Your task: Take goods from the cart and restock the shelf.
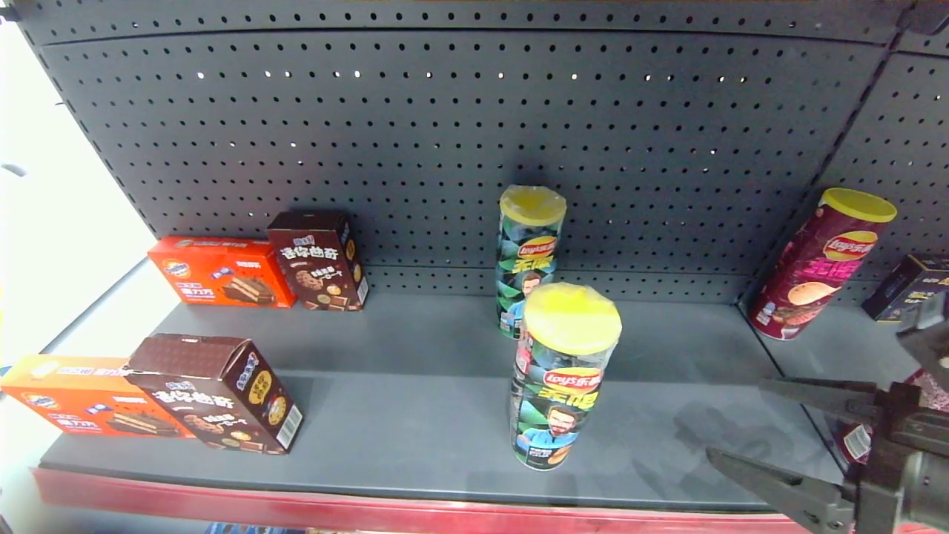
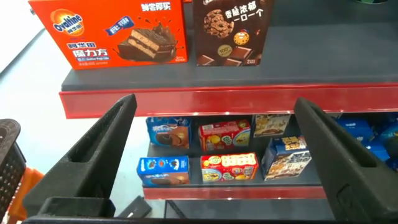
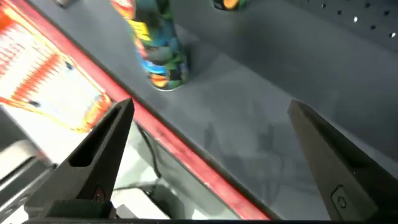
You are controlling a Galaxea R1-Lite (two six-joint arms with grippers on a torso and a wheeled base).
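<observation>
Right gripper point(image 1: 734, 419) hangs at the near right corner of the shelf point(image 1: 408, 400), its two dark fingers point(image 1: 815, 391) spread wide apart, tips over the grey deck. Ahead of those tips, to the robot's left and well apart from them, the front green can point(image 1: 563, 378) stands upright with its yellow lid on. Past it, farther from the fingers and close to the pegboard back wall, the rear green can point(image 1: 528, 252) stands upright too. Off beyond the fingers on the right, in the next bay, a maroon can point(image 1: 815, 267) stands upright just past the seam.

Over to the left gripper point(image 2: 214, 101): fingers point(image 2: 99, 155) splayed wide as well, held low in front of the shelf's red lip point(image 2: 236, 99). Above and beyond the fingertips, on the deck's front edge, the orange box point(image 2: 112, 31) and the brown box point(image 2: 233, 31) sit side by side, touching. Straight out between the fingers, below the lip, the lower shelf point(image 2: 249, 191) carries small blue and red packets. Back by the wall on the left stand a second orange box point(image 1: 222, 271) and a second brown box point(image 1: 319, 259).
</observation>
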